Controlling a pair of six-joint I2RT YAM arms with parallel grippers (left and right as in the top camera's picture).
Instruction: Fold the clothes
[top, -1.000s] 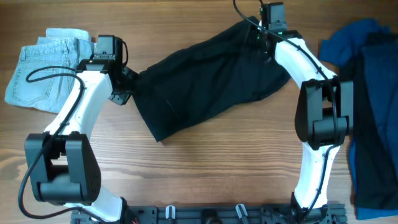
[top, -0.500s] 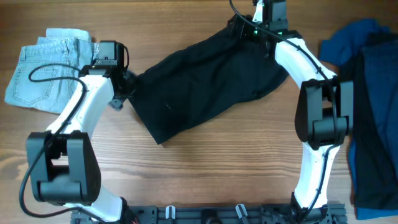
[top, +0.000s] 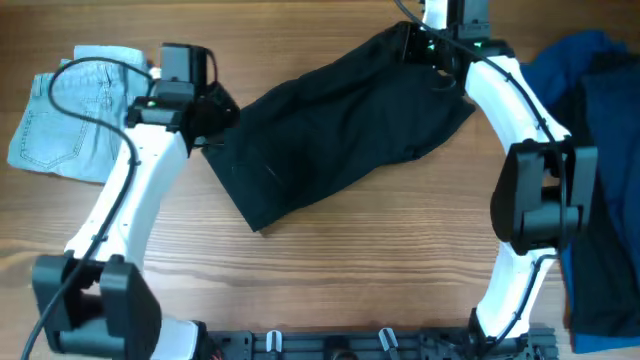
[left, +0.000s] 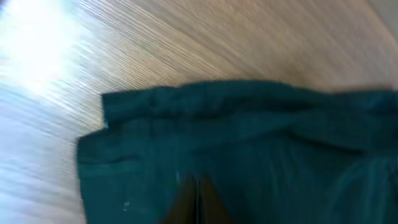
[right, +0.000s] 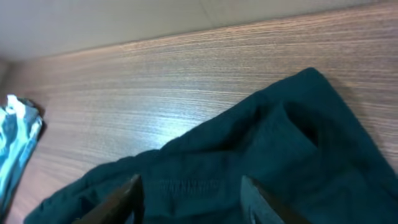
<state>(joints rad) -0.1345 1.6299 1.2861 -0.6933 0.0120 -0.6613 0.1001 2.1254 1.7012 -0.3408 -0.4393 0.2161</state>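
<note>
The black shorts (top: 340, 130) lie spread slantwise across the middle of the table, low at the left and high at the right. My left gripper (top: 215, 108) is over their upper left corner. In the left wrist view it (left: 198, 190) is shut, its tips above the dark cloth (left: 280, 143), with nothing pinched between them. My right gripper (top: 412, 45) hangs over the shorts' far right end. In the right wrist view it (right: 194, 199) is open, with the fabric (right: 280, 143) lying between and below its fingers.
Light-blue denim shorts (top: 65, 120) lie folded at the far left, also showing as a pale patch (right: 15, 137) in the right wrist view. A royal-blue garment (top: 570, 65) and a dark navy one (top: 605, 200) are heaped along the right edge.
The left gripper has shifted right and farther back over the shorts' left corner. The right gripper has moved up and a little farther back over the far edge. The shorts' left end has shifted slightly.
</note>
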